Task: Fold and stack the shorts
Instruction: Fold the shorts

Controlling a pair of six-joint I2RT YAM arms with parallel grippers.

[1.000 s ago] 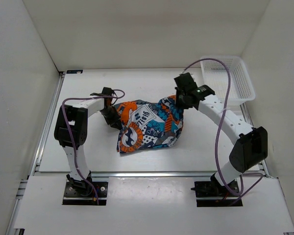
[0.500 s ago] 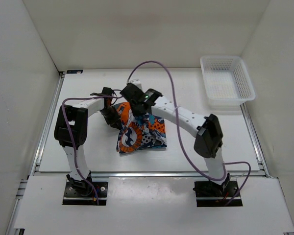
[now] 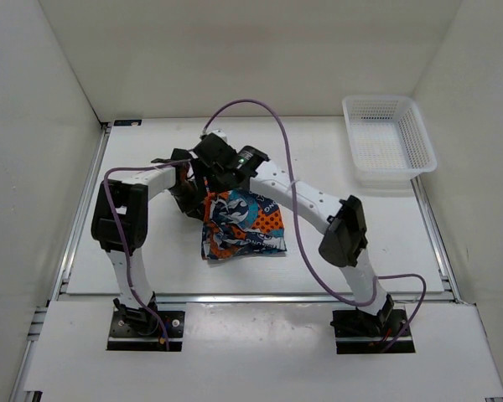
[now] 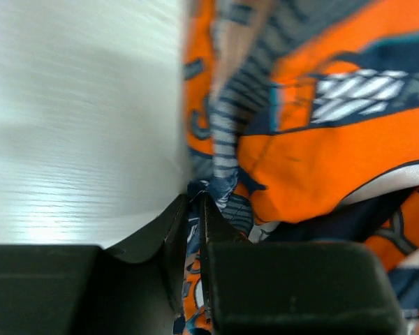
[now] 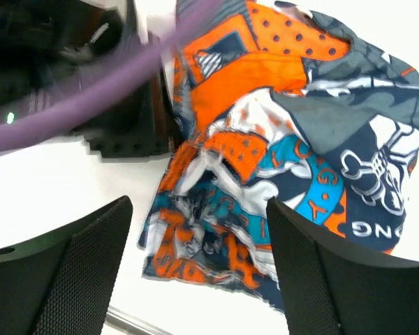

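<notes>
1. Shorts [image 3: 241, 224]: lying on the table [image 3: 402, 234], left of centre, near the front edge. Bunched into a rough rectangle with one layer doubled over another; edges uneven, top surface wrinkled.
2. Left gripper [image 4: 193, 202]: closed nearly all the way on a thin pinch of cloth at the left, far edge of the shorts. Fabric visibly caught between the two fingers, low against the table.
3. Right gripper [image 5: 199, 230]: jaws spread wide, nothing between them. Hanging just above the left part of the shorts, right beside the left gripper; no contact with cloth visible.
4. Step in hand, as judged: first fold across laid down, with the carried side let go on top of the pinned side. Fold not tidy.
5. Next move, as judged: clear the open claw without dragging the top layer; then either flatten or take a fresh edge for a second fold. Pinned corner best kept down until then, since loose cloth is likely to slide or spring back.
6. Basket [image 3: 425, 138]: white mesh, far right corner, well apart from the shorts. Nothing seen inside.
7. No stack visible yet.
</notes>
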